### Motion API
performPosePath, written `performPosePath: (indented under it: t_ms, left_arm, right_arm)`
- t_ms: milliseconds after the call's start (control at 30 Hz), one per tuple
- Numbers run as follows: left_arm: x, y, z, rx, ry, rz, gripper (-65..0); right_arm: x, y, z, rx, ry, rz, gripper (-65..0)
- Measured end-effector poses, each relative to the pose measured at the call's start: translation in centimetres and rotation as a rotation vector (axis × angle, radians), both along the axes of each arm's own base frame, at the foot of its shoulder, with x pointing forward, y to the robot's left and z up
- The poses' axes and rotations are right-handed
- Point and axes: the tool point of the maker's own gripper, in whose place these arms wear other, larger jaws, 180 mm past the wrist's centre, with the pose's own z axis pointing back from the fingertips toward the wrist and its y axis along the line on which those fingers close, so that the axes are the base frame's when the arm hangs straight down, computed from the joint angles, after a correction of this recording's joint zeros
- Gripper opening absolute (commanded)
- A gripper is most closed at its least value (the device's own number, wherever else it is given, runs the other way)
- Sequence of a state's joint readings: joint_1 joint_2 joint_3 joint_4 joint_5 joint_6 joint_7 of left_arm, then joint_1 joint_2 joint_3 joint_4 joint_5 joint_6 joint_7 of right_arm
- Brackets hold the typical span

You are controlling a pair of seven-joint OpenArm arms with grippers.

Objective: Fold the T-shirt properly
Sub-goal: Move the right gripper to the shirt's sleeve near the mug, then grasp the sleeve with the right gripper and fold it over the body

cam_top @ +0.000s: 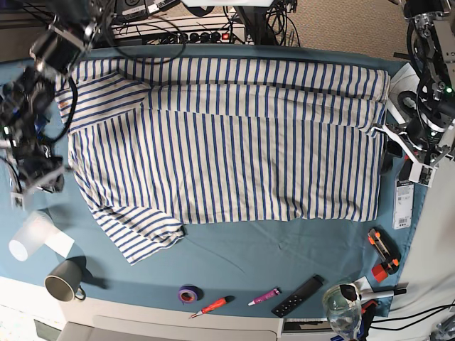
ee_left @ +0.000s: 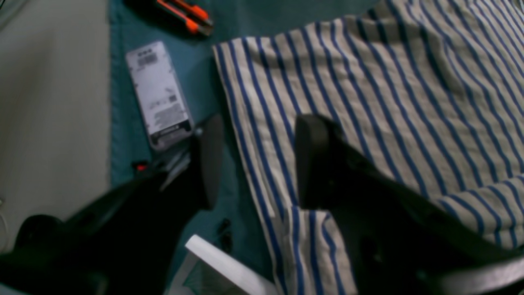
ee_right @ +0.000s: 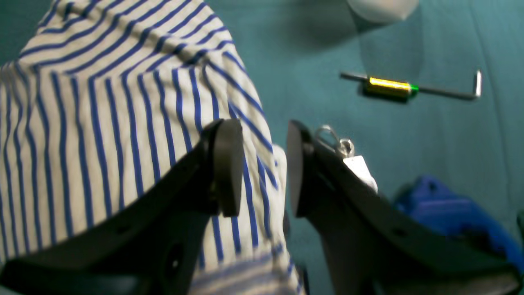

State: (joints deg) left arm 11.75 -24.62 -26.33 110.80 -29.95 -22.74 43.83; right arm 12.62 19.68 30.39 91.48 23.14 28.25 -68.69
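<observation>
The white, blue-striped T-shirt (cam_top: 234,142) lies partly folded on the teal table cloth (cam_top: 284,249), with its collar end at the base view's left. My left gripper (ee_left: 260,164) is open. Its fingers stand to either side of the shirt's edge (ee_left: 389,102) at the base view's right end (cam_top: 392,135). My right gripper (ee_right: 262,168) is open over the shirt's edge (ee_right: 102,123) at the base view's left end (cam_top: 50,177). Neither gripper holds any cloth.
A white labelled box (ee_left: 159,94) and an orange cutter (ee_left: 184,14) lie beside the left gripper. A hex key with a yellow handle (ee_right: 393,87) and a blue object (ee_right: 450,213) lie near the right gripper. A white cup (cam_top: 25,238), grey mug (cam_top: 62,280), tape roll (cam_top: 187,293) and remote (cam_top: 298,295) line the front edge.
</observation>
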Motion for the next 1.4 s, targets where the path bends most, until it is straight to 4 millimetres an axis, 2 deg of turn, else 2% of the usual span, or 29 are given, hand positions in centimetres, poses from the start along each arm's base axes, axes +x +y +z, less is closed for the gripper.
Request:
performPosePath:
  t_ms: [133,233,300,400,600,967,1000,1033,1167,1400]
  left_arm:
    - [0.0,0.0,0.0,0.002,0.000,0.001,-35.8]
    - [0.0,0.0,0.0,0.002,0.000,0.000,-35.8]
    - [0.0,0.0,0.0,0.001,0.000,0.000,-35.8]
    - [0.0,0.0,0.0,0.002,0.000,0.000,-35.8]
    - [0.0,-0.1,0.0,-0.006,-0.001,-0.002,-35.8]
    - [0.0,-0.2,0.1,-0.012,-0.003,-0.003,-35.8]
    - [0.0,-0.2,0.1,-0.013,-0.002,-0.003,-35.8]
    - [0.0,-0.2,0.1,-0.012,-0.003,-0.003,-35.8]
    - [0.0,-0.2,0.1,-0.012,-0.003,-0.003,-35.8]
    - [0.0,-0.2,0.1,-0.013,-0.003,-0.003,-35.8]
  right_arm:
    - [4.3,0.3,0.4,0.024,-0.019,0.009,-46.3]
    - [6.7,0.3,0.4,0.023,0.001,0.011,-46.2]
    - [7.8,0.5,-0.2,0.006,0.035,0.022,-44.6]
    - [9.1,0.8,-1.5,-0.061,0.073,0.049,-37.2]
    - [11.0,1.4,-3.2,-0.163,0.091,0.057,-37.1]
    - [9.1,1.6,-9.6,-0.133,0.237,0.015,-37.2]
    - [9.1,1.5,-10.0,-0.129,0.236,0.015,-38.6]
    - [9.1,1.6,-10.1,-0.126,0.231,0.015,-42.5]
    - [9.0,2.0,-10.4,-0.107,0.238,0.020,-65.0]
    - [7.9,2.0,-10.6,-0.089,0.322,0.005,-65.0]
